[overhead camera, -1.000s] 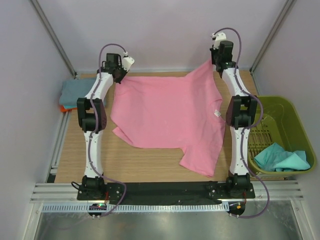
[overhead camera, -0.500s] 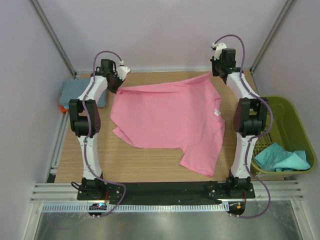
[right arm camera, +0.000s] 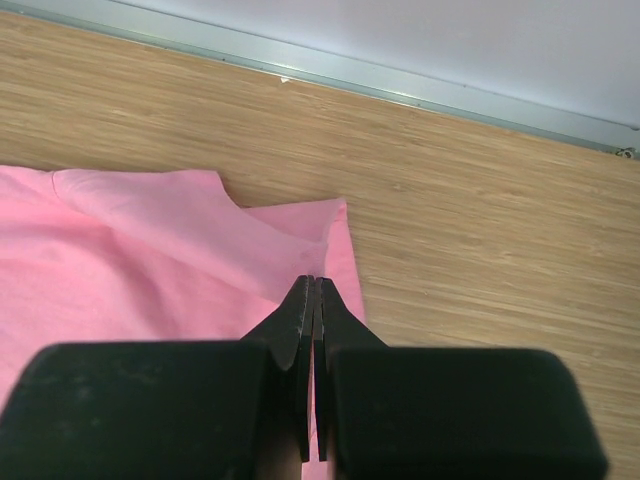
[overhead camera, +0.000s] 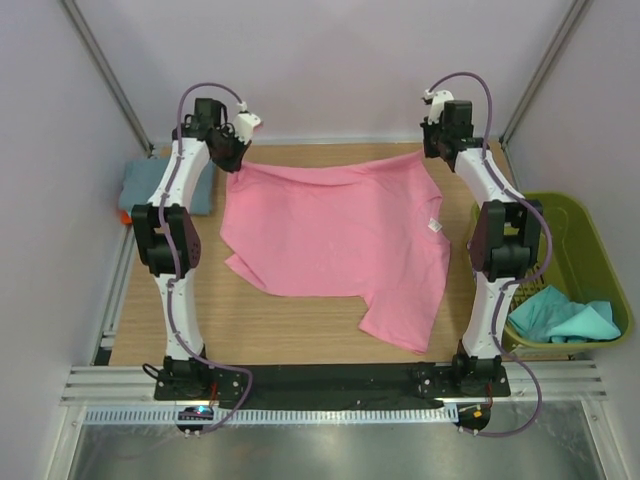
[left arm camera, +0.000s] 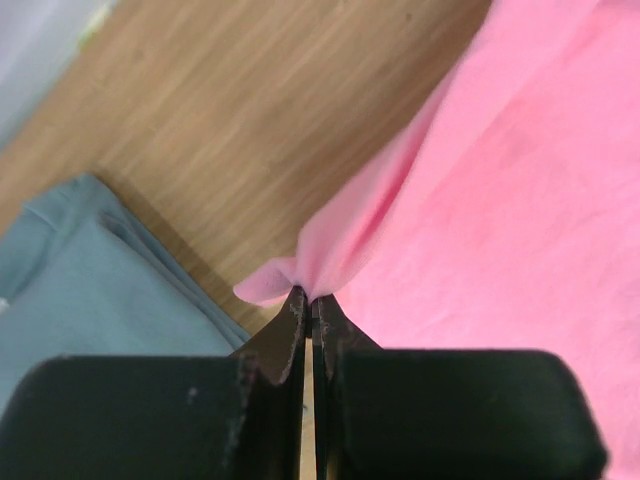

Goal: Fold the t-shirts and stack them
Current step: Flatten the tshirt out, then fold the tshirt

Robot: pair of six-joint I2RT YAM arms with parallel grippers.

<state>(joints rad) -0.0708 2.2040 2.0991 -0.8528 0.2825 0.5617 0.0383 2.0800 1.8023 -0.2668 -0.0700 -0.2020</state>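
The bright pink t-shirt (overhead camera: pixel 335 235) lies spread on the wooden table. My left gripper (overhead camera: pixel 229 160) is shut on its far left corner; in the left wrist view (left arm camera: pixel 308 297) pink cloth (left arm camera: pixel 520 170) bunches at the closed tips. My right gripper (overhead camera: pixel 433 150) is shut on its far right corner; in the right wrist view (right arm camera: pixel 315 283) the closed tips rest on the pink cloth (right arm camera: pixel 150 260) near its edge. A folded grey-blue t-shirt (overhead camera: pixel 158 183) lies at the table's far left on an orange one (overhead camera: pixel 125 215), and also shows in the left wrist view (left arm camera: pixel 80 290). A teal t-shirt (overhead camera: pixel 560 315) lies in the basket.
The olive-green basket (overhead camera: pixel 560 200) stands off the table's right side. The enclosure's back wall and metal rail (right arm camera: pixel 430 85) run just behind both grippers. Bare wood (overhead camera: pixel 280 325) shows in front of the pink shirt.
Both grippers have moved slightly toward the front with the shirt's far corners. The shirt's far edge is still held up between the grippers.
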